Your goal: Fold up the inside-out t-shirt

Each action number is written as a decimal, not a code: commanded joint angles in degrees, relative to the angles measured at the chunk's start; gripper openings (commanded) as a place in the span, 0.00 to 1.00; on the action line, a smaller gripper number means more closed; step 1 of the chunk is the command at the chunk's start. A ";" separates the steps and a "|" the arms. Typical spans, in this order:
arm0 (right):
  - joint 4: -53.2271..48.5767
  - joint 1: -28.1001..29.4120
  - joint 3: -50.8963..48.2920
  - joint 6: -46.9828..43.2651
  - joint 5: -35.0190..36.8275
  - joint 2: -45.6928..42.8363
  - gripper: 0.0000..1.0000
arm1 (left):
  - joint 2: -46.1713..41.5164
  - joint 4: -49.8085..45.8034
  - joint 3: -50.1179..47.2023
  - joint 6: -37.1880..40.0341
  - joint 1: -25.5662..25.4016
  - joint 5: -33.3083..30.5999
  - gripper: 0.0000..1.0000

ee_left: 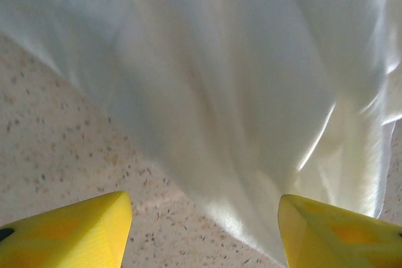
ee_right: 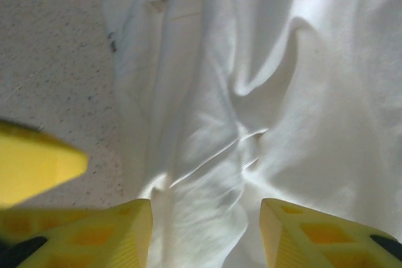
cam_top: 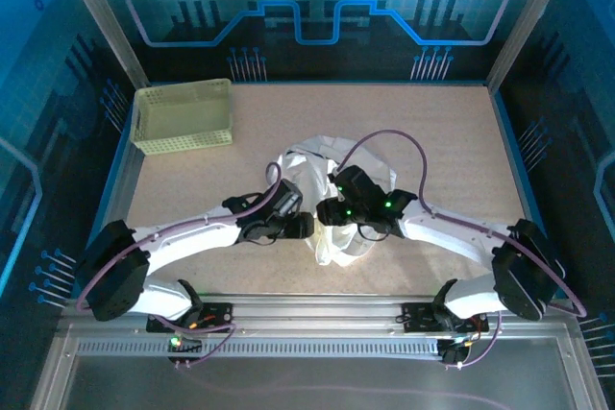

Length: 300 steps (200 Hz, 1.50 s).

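– Left tool (ee_left: 204, 204) first: jaws apart, nothing pinched. Yellow fingers (ee_left: 75, 230) low over the counter (ee_left: 56, 136), white cloth just ahead, running toward the right finger.

– In the top view?

– Left tool (cam_top: 296, 226) sits at the left edge of the pile. Basket (cam_top: 183, 117) is back-left, well apart, not involved.

– T-shirt?

– T-shirt (cam_top: 309, 162) is bunched mid-counter, between and under both tool heads. Crumpled heap, no flat panel, no straight edge. Wrist views give loose ridges (ee_right: 251, 92) and a draped sheet (ee_left: 239, 80).

– Inside-out or not?

– Cannot tell. A small dark mark (ee_right: 113, 42) near one edge, too small to read.

– Right tool?

– Right tool (ee_right: 206, 208) is also open, fingers straddling a cloth ridge, not clamped. From above, right tool (cam_top: 334, 210) is over the middle of the heap, just beside the left one.

– Progress?

– Early, I'd judge. No fold visible. Left to do: get a grip, spread it flat, turn it right-side-out if needed, then the folds. Basically everything.

– Risk?

– Grabbing several layers at once in that bunch.
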 commanded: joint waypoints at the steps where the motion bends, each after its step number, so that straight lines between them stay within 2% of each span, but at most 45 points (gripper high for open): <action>1: 0.65 -0.37 3.09 1.86 -0.68 2.49 0.48 | -1.61 7.84 -1.47 -3.91 -2.33 -1.89 0.63; 31: 2.75 -1.13 2.25 3.50 -1.56 4.07 0.45 | -2.12 11.08 -2.45 -4.69 -5.62 -3.03 0.63; 73: 2.18 -1.21 3.85 3.70 -2.00 5.50 0.45 | -1.46 11.84 -3.10 -5.16 -6.45 -1.99 0.64; 86: 1.29 -1.33 4.71 3.92 -1.93 6.63 0.45 | -0.89 11.82 -3.04 -4.84 -7.16 -2.05 0.68; 99: 0.05 -1.35 5.35 4.43 -0.94 7.32 0.42 | 0.30 10.14 -2.13 -4.69 -7.36 -2.41 0.68; 132: -0.29 -2.40 4.42 5.55 0.49 6.07 0.20 | 2.00 8.06 -2.03 -5.05 -7.18 -5.11 0.52; 143: -0.38 -2.79 3.97 5.60 0.61 5.14 0.12 | 2.26 7.14 -1.76 -5.00 -6.90 -5.69 0.44; 172: 0.76 -3.77 1.84 5.32 -0.30 2.63 0.00 | 0.76 7.36 -3.32 -5.48 -5.04 -6.18 0.21; 219: 9.19 -6.19 -6.28 5.22 -7.16 -4.54 0.00 | -4.98 11.04 -8.72 -6.19 -1.05 -4.38 0.00; 249: 10.37 -6.80 -9.54 6.14 -7.78 -7.26 0.00 | -7.23 14.83 -11.02 -6.19 0.10 -2.63 0.00; 262: 6.87 -6.83 -9.36 6.40 -5.05 -7.02 0.20 | -7.81 16.39 -11.32 -5.62 0.11 -1.90 0.00; 269: 4.98 -6.72 -9.05 6.01 -3.15 -7.14 0.27 | -7.94 17.13 -11.27 -5.17 0.11 -1.16 0.00; 300: -5.35 -3.57 -4.35 0.96 5.47 -11.82 0.39 | -7.98 18.14 -10.54 -4.37 0.05 0.92 0.00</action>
